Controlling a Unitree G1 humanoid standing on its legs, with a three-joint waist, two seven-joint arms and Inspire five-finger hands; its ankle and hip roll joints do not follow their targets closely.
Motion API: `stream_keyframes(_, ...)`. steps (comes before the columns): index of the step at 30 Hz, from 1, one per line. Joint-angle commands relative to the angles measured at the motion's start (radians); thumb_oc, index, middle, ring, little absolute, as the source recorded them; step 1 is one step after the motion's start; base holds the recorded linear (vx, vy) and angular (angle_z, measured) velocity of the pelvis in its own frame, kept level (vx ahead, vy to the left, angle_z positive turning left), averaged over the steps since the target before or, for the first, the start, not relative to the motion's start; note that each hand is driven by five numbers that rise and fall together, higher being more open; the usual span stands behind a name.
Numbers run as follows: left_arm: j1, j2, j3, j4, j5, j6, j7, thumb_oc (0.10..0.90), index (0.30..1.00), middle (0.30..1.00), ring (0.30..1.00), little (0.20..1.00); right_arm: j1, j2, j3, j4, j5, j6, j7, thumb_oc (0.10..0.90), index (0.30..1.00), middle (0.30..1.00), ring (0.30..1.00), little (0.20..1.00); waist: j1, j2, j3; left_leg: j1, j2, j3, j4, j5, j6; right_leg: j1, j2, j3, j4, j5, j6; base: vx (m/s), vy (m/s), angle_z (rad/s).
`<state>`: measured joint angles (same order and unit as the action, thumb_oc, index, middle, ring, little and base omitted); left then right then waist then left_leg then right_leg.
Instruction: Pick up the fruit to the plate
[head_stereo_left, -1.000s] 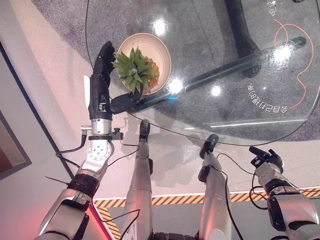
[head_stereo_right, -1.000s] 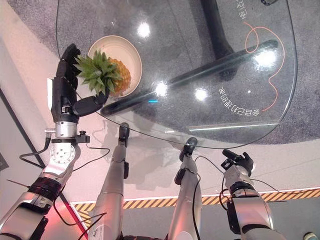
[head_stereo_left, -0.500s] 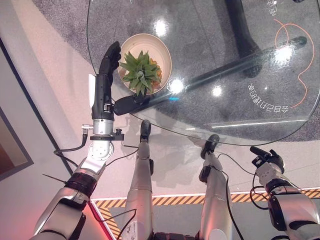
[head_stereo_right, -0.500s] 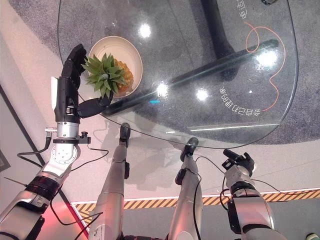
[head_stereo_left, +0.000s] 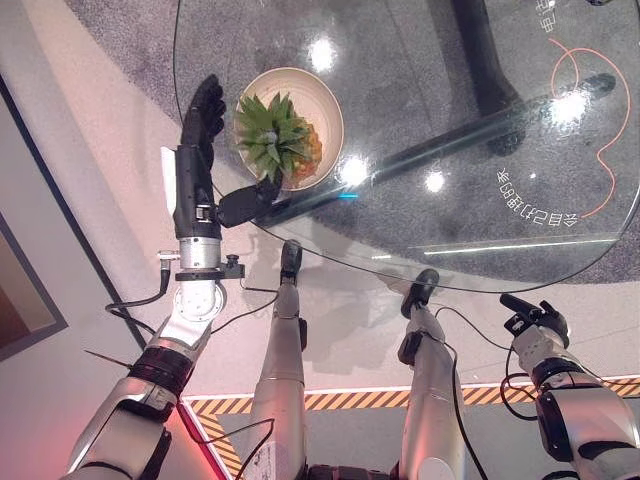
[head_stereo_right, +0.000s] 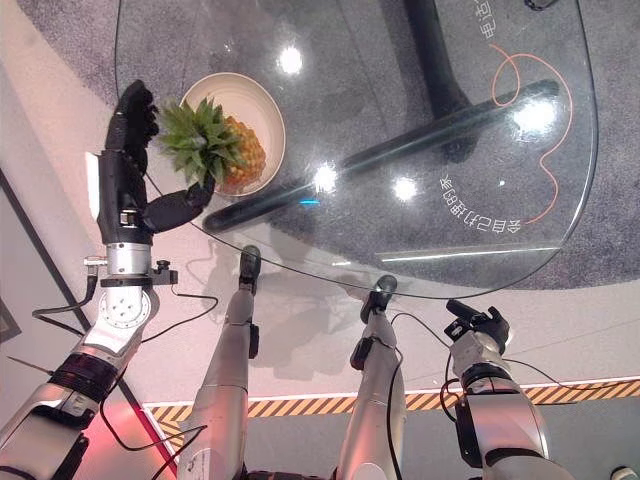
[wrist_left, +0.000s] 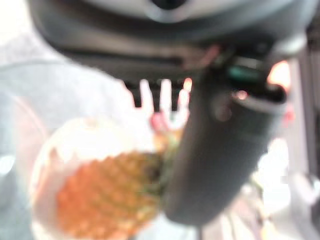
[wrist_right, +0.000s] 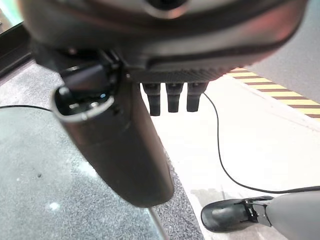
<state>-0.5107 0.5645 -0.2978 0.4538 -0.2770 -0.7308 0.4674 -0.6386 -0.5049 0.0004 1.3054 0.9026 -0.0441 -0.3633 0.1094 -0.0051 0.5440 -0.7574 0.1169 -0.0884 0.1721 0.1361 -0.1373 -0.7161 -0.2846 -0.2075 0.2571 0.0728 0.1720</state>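
Observation:
A pineapple (head_stereo_left: 306, 150) lies in the cream plate (head_stereo_left: 300, 76) at the left end of the glass table, its green crown (head_stereo_left: 268, 130) pointing toward the table's near left edge. My left hand (head_stereo_left: 193, 165) stands just left of the plate, open, fingers straight and apart from the leaves. Its thumb (head_stereo_left: 242, 204) reaches under the crown at the plate's near rim. In the left wrist view the thumb (wrist_left: 220, 150) crosses in front of the crown. My right hand (head_stereo_left: 528, 312) hangs low off the table's near right edge, open and holding nothing.
The round glass table (head_stereo_left: 480, 220) spans most of the view, and its dark base (head_stereo_left: 480, 70) shows through the top. An orange line is printed on the glass at the far right. Yellow-black tape (head_stereo_left: 340, 400) marks the floor near me.
The left hand's fingers have drawn back to the left, away from the crown. The crown has swung a little toward the far left. The right hand has not moved.

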Motion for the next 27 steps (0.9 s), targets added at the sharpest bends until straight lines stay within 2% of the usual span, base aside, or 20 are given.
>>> stream_keyframes(1,-0.043,-0.009,0.087,-0.116,-0.058,-0.095,0.003,0.800,0.900,0.900,0.900,0.900,0.011,-0.089,-0.032,-0.026,0.015,-0.049,-0.002,0.800,0.900,0.900,0.900,0.900,0.015,0.020,-0.024,0.013,-0.006,0.032,0.071,-0.109,0.075,0.002,-0.010,-0.044,-0.015,0.010,-0.029,0.00,0.000,0.00)
stream_keyframes(12,-0.023,-0.039,0.153,-0.113,-0.168,-0.082,-0.046,0.800,0.900,0.900,0.900,0.900,0.029,-0.086,-0.049,-0.037,0.001,-0.043,0.005,0.800,0.900,0.900,0.900,0.900,0.014,0.014,-0.024,0.011,-0.004,0.030,0.078,-0.111,0.075,0.004,-0.010,-0.041,-0.013,0.007,-0.030,0.00,0.000,0.00)
stream_keyframes(27,-0.025,-0.042,0.146,-0.115,-0.149,-0.067,-0.053,0.800,0.900,0.900,0.900,0.900,0.032,-0.083,-0.047,-0.040,0.001,-0.043,0.006,0.800,0.900,0.900,0.900,0.900,0.011,0.014,-0.024,-0.006,-0.008,0.029,0.087,-0.103,0.077,-0.006,-0.009,-0.041,-0.009,0.011,-0.036,0.00,0.000,0.00)
